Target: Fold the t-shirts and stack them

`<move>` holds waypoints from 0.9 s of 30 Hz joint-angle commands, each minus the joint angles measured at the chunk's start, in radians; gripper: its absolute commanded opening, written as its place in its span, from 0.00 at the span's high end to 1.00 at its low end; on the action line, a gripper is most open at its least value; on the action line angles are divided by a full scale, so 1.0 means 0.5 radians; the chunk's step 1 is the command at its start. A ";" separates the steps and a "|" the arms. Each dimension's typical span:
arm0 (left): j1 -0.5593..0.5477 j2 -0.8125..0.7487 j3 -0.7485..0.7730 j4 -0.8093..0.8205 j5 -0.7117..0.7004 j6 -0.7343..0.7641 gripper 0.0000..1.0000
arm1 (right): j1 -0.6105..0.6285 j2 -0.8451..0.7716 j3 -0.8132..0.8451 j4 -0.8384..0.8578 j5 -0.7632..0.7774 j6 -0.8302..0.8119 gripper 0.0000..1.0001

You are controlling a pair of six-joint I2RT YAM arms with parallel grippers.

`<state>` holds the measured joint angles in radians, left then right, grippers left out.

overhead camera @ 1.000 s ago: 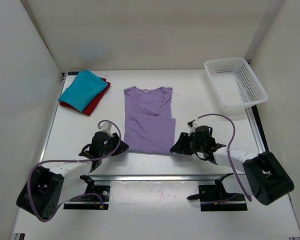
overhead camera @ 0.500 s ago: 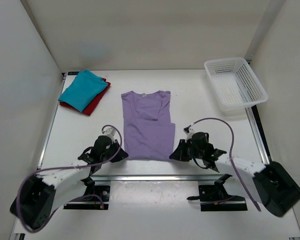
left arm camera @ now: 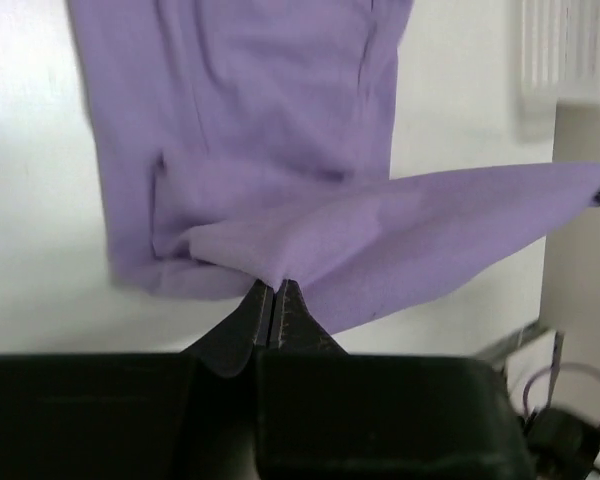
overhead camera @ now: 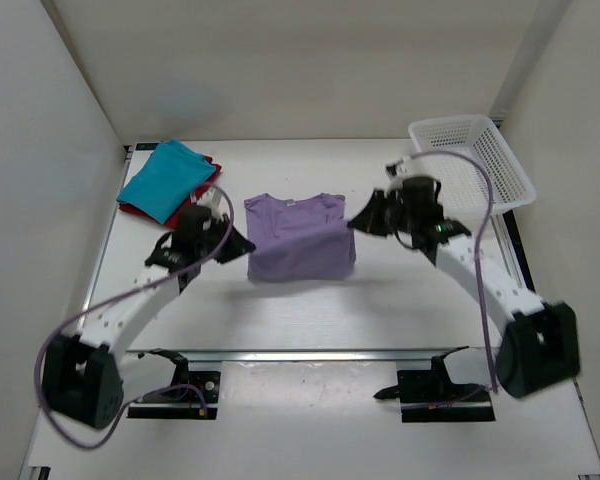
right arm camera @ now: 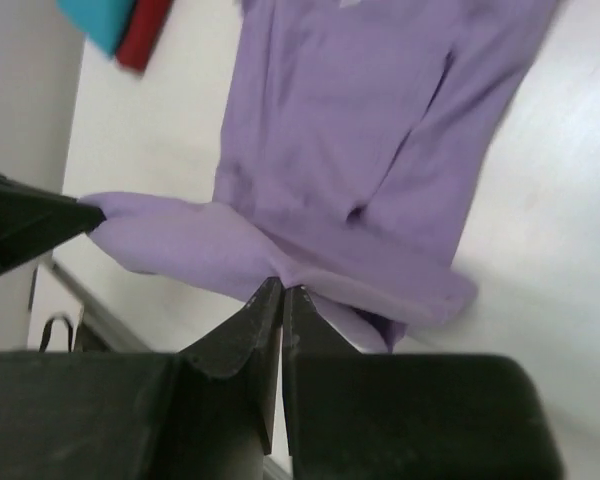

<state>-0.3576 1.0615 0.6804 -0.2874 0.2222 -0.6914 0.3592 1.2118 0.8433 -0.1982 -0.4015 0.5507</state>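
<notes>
The lavender t-shirt (overhead camera: 300,235) lies in the middle of the table with its lower half lifted and stretched between both grippers. My left gripper (overhead camera: 242,243) is shut on the hem's left corner (left arm camera: 270,272). My right gripper (overhead camera: 355,224) is shut on the hem's right corner (right arm camera: 285,278). The collar end rests flat on the table (overhead camera: 290,204). At the far left, the teal t-shirt (overhead camera: 165,178) lies folded on top of the dark red t-shirt (overhead camera: 192,206).
A white mesh basket (overhead camera: 470,166) stands at the far right corner. White walls close in the table on three sides. A metal rail (overhead camera: 300,353) runs along the near edge by the arm bases.
Both grippers closed on the lavender shirt's bottom corners near the front edge, then lifted the hem and carried it away from the bases, over the shirt's upper half.
</notes>
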 commanded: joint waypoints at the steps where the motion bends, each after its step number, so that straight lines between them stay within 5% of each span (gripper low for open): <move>1: 0.141 0.522 0.353 0.277 0.010 0.054 1.00 | -0.132 0.516 0.612 -0.002 -0.117 -0.239 1.00; 6: 0.322 1.327 1.056 0.207 -0.046 0.049 1.00 | -0.276 1.449 1.518 -0.241 -0.280 -0.316 1.00; 9: 0.451 1.607 1.228 0.255 0.000 -0.056 1.00 | -0.329 1.876 1.994 -0.355 -0.411 -0.356 1.00; 12: 0.528 1.727 1.250 0.341 -0.064 -0.151 0.89 | -0.387 2.300 2.534 -0.469 -0.558 -0.301 0.84; 14: 0.608 1.755 1.204 0.451 -0.012 -0.255 0.73 | -0.375 2.548 3.023 -0.551 -0.645 -0.252 0.65; 15: 0.644 1.731 1.107 0.522 0.028 -0.331 0.42 | -0.372 2.689 3.339 -0.700 -0.657 -0.270 0.61; 17: 0.715 1.636 1.008 0.743 -0.003 -0.372 0.01 | -0.369 2.868 3.735 -1.001 -0.587 -0.297 0.54; 18: 0.782 1.611 0.999 0.725 -0.009 -0.369 0.01 | -0.369 2.914 3.820 -1.060 -0.569 -0.322 0.54; 19: 0.777 1.602 1.014 0.725 0.003 -0.357 0.01 | -0.366 2.903 3.824 -1.076 -0.565 -0.331 0.54; 24: 0.593 1.464 0.941 0.738 -0.036 -0.228 0.01 | -0.200 2.847 3.851 -1.327 -0.388 -0.521 0.92; 27: 0.372 1.341 0.842 0.798 -0.146 -0.114 0.01 | -0.102 2.881 3.857 -1.361 -0.341 -0.583 1.00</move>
<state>-0.0456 1.8477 1.1416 0.0532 0.1795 -0.8089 0.2348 2.6953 2.7384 -0.8024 -0.6029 0.3164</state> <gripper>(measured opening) 0.987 0.010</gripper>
